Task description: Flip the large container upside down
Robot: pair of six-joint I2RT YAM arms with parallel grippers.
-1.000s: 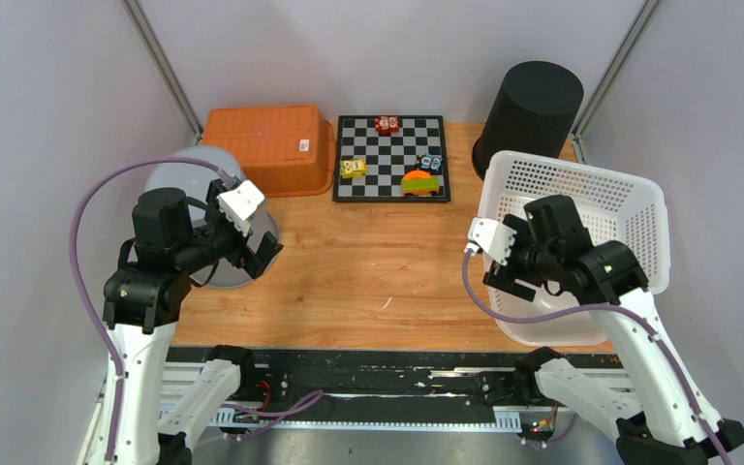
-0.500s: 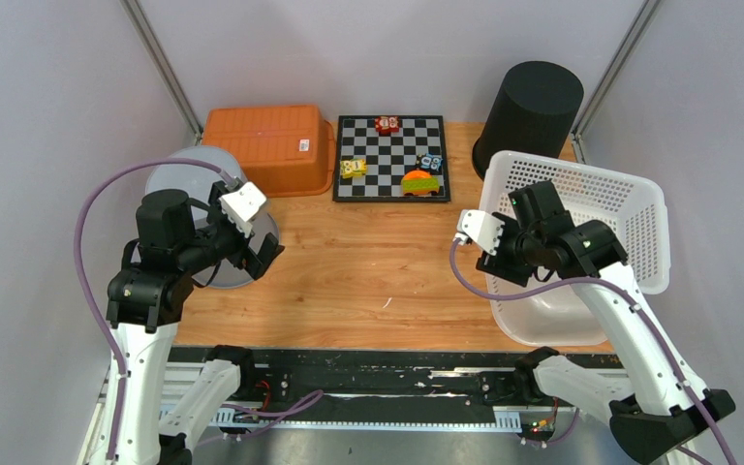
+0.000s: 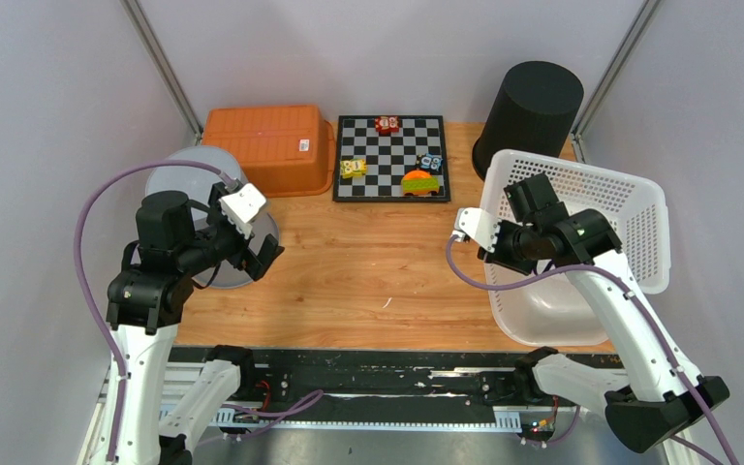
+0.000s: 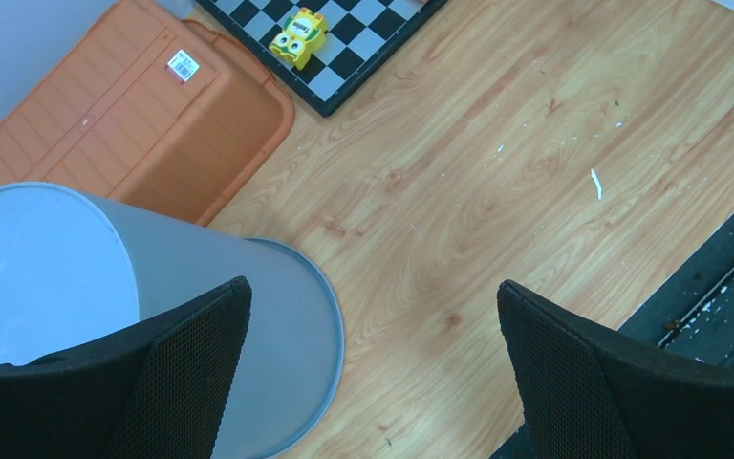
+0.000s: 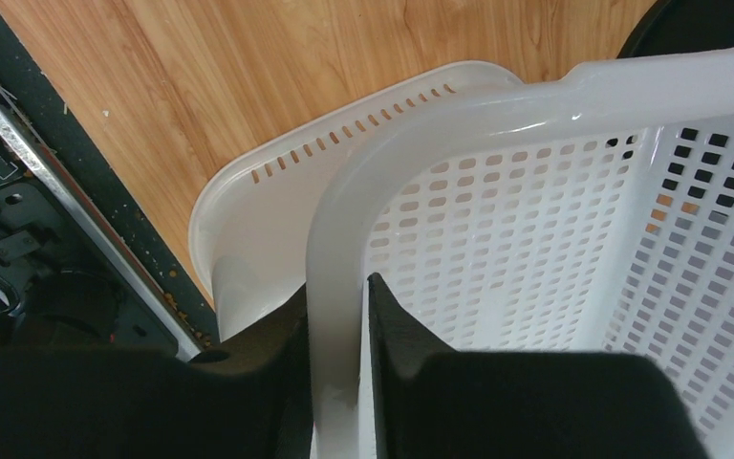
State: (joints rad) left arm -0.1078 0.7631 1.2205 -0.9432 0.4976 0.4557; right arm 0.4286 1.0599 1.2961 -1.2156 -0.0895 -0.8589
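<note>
the right arm's fingers (image 5: 336, 287) are clenched on the rim of the large white basket (image 5: 535, 191), one finger inside the wall and one outside. the rim runs straight ahead of them, then bends off to their right, and the long axis runs that way too. its mouth points up, tilted, so the flip must roll it over that far side. the left fingers (image 4: 373, 290) hang released above the counter (image 4: 459, 191), well apart from the basket.

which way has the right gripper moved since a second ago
Yes: the right gripper shifted farther along the white basket's left rim, toward the black bin.
</note>
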